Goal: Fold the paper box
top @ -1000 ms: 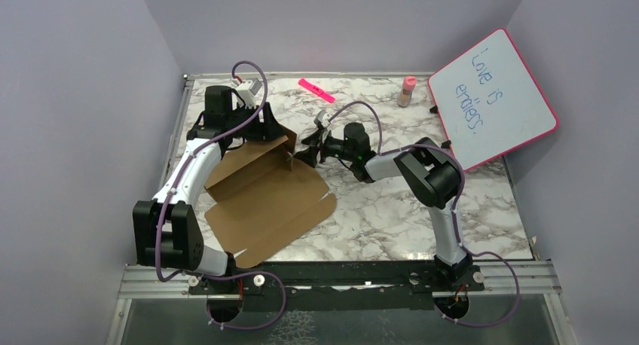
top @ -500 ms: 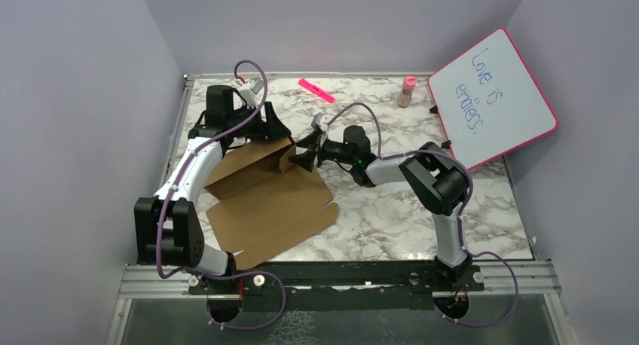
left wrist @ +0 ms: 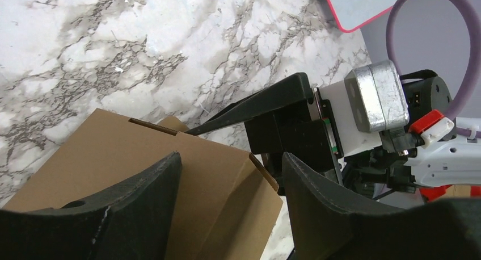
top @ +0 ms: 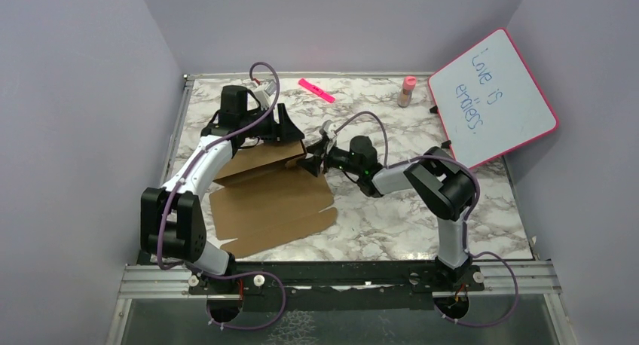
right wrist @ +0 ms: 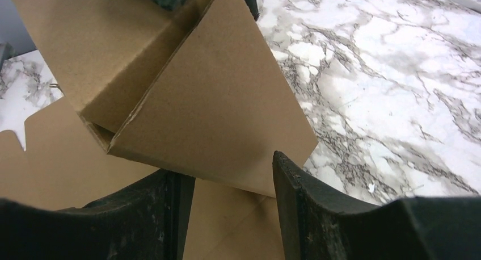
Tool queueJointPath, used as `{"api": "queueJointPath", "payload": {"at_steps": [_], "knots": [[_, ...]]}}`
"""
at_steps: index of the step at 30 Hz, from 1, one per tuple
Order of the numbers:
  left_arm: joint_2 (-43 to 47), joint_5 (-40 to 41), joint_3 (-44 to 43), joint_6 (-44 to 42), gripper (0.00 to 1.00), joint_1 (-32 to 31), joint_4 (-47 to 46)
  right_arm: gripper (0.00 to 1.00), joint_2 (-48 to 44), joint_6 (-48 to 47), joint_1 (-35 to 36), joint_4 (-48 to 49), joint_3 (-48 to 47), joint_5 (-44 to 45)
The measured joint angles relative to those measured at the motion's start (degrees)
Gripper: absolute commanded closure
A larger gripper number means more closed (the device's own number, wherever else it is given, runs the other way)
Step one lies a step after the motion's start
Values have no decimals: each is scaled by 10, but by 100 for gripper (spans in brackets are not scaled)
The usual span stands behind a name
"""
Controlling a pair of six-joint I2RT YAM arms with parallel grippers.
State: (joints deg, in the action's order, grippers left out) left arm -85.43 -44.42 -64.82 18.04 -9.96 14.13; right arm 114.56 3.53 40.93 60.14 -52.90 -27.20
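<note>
One paper box (far wall upright)

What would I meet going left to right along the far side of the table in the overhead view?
Pink strip → small pink bottle → pink-framed whiteboard, which leans at the far right corner.

The paper box is plain brown, unprinted cardboard, partly folded. Its broad base panel lies flat on the marble tabletop, left of centre, notched along the right edge. The far strip stands folded up into a hollow wall, a side flap angling out from its right end
</note>
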Motion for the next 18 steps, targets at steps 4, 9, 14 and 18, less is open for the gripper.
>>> {"api": "queueJointPath", "payload": {"at_steps": [4, 9, 14, 18], "knots": [[-5, -5, -2, 10, 34, -10, -6, 44, -24, 7, 5, 12, 35, 39], [-9, -11, -11, 17, 34, -21, -12, 49, -53, 12, 11, 28, 65, 87], [-14, -12, -19, 28, 33, -22, -24, 53, -69, 16, 12, 33, 77, 128], [-17, -12, -29, 36, 33, -31, -27, 57, -85, 25, 14, 28, 85, 152]]}}
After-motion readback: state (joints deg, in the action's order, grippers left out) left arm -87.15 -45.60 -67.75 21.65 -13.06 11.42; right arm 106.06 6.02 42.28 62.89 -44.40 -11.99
